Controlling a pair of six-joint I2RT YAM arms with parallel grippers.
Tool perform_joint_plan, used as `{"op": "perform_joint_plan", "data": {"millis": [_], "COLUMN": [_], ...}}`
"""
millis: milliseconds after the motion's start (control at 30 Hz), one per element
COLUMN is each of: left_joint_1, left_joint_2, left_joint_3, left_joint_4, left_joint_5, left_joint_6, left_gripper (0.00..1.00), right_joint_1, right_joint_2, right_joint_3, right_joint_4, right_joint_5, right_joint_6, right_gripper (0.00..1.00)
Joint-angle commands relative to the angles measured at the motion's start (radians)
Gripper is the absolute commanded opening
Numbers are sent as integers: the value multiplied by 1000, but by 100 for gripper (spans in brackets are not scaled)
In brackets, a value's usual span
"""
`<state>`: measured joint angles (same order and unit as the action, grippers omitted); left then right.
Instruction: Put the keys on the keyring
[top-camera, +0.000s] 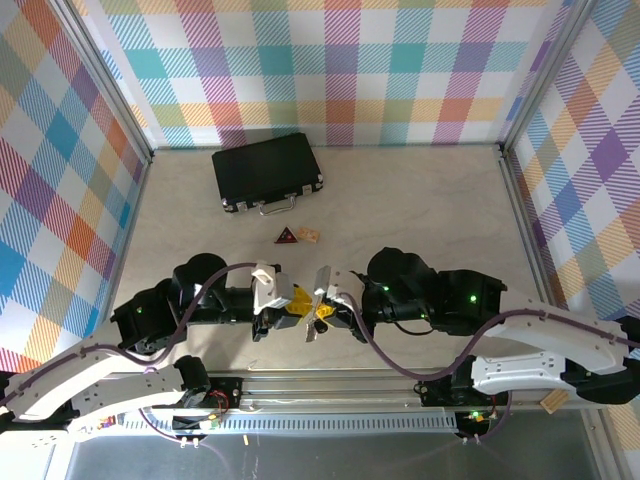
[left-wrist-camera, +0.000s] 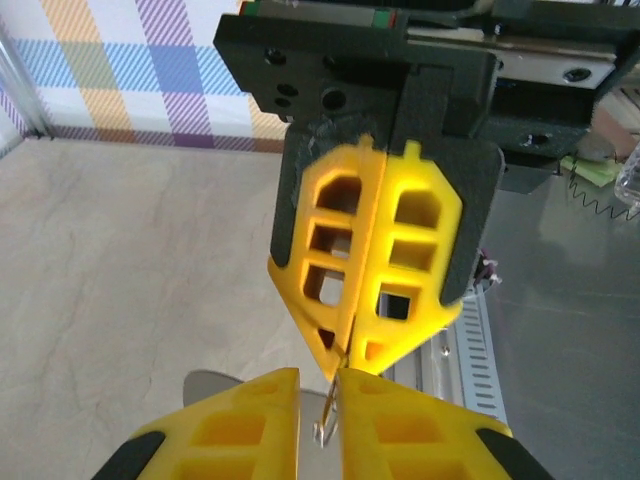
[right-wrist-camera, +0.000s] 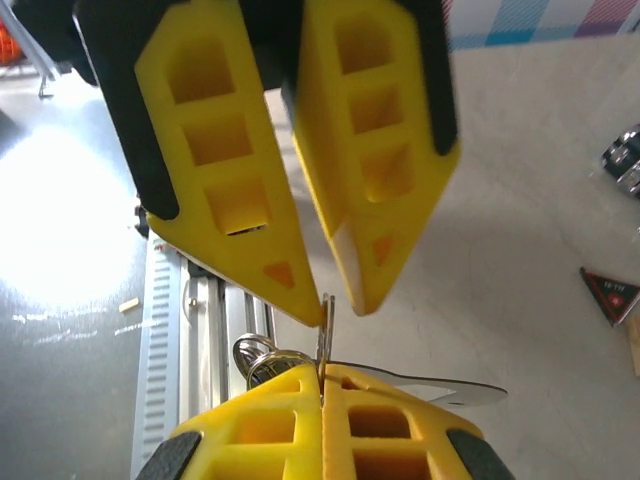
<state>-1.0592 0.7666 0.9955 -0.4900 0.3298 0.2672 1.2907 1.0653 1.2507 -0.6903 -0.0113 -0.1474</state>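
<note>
Gripping hard with the right gripper (right-wrist-camera: 322, 375), bottom centre of its wrist frame: fingers pressed together on the keyring (right-wrist-camera: 440, 387), one thin silver edge standing up out of the seam, a flat metal piece trailing off to the lower right. Held clear of the table (top-camera: 420, 210) and edge-up, probably to offer the keyring to the other arm. Just above, tip to tip, the left gripper (right-wrist-camera: 340, 310), pointing down with a narrow slit between its fingers and the upright edge reaching into that slit. Cannot tell whether anything is pinched there. Farther up the overhead frame, well apart from both tools: small red triangle (top-camera: 287, 236) just beside a tan chip (top-camera: 308, 234), then a black case (top-camera: 268, 172) at upper centre.
</note>
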Motion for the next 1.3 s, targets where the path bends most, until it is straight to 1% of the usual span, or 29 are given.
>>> {"op": "perform_joint_plan", "data": {"millis": [0, 300, 500, 667, 767, 867, 967, 1100, 1167, 1200, 1267], "left_joint_1": [-8, -8, -8, -8, -9, -9, -8, -9, -8, -8, -8], "left_joint_2": [14, 17, 31, 33, 40, 42, 50, 53, 47, 42, 33], "left_joint_3": [32, 26, 30, 21, 16, 7, 0, -4, -6, -9, -15], "left_joint_4": [-55, -65, -70, -63, -54, -35, -10, 5, 13, 19, 30], "left_joint_5": [13, 28, 57, 52, 55, 61, 70, 84, 89, 92, 99], "left_joint_6": [36, 31, 29, 30, 27, 24, 20, 15, 13, 10, 3], "left_gripper": [17, 18, 26, 25, 22, 21, 13, 10, 2, 0, 0], "right_joint_1": [5, 5, 5, 4, 5, 5, 4, 5, 5, 5, 5], "right_joint_2": [4, -18, -13, -20, -16, -7, -7, -6, -8, -11, -13], "right_joint_3": [41, 39, 39, 41, 42, 48, 49, 49, 47, 44, 41], "right_joint_4": [-63, -47, -50, -49, -42, -45, -41, -36, -31, -28, -24], "right_joint_5": [-36, -33, -22, -28, -39, -46, -47, -46, -45, -43, -36], "right_joint_6": [-33, -46, -50, -53, -54, -57, -58, -58, -59, -58, -58], "right_gripper": [0, 0, 0, 0, 0, 0, 0, 0, 0, 0, 0]}}
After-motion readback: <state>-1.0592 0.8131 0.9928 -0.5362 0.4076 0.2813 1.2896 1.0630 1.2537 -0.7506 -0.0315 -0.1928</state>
